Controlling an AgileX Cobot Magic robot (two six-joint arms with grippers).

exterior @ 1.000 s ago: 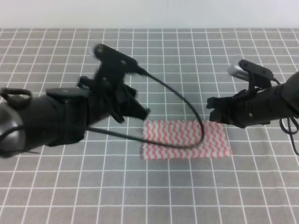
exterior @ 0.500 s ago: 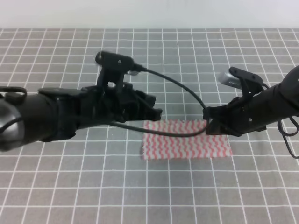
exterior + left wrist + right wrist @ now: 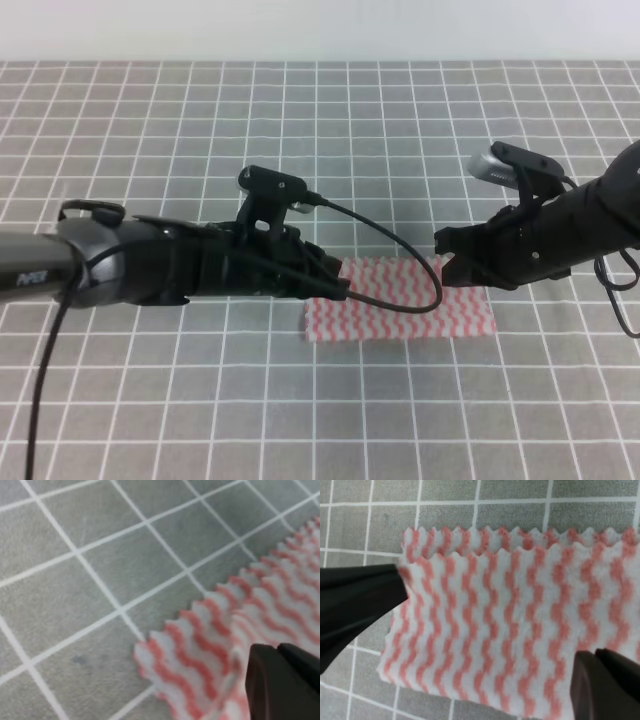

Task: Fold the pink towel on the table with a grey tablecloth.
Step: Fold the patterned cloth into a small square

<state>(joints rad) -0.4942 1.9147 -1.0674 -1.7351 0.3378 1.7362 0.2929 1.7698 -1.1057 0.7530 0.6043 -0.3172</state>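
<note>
The pink towel (image 3: 400,298) lay folded on the grey surface (image 3: 400,140); left end effector (image 3: 338,288) and right end effector (image 3: 452,262) reached its far corners, grip state unclear.

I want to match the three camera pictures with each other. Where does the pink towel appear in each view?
Exterior high: the pink towel lies right of centre, between the two grippers.
Left wrist: it fills the lower right.
Right wrist: it fills most of the picture.
Shared landmark: the white grid lines of the grey tablecloth.
</note>
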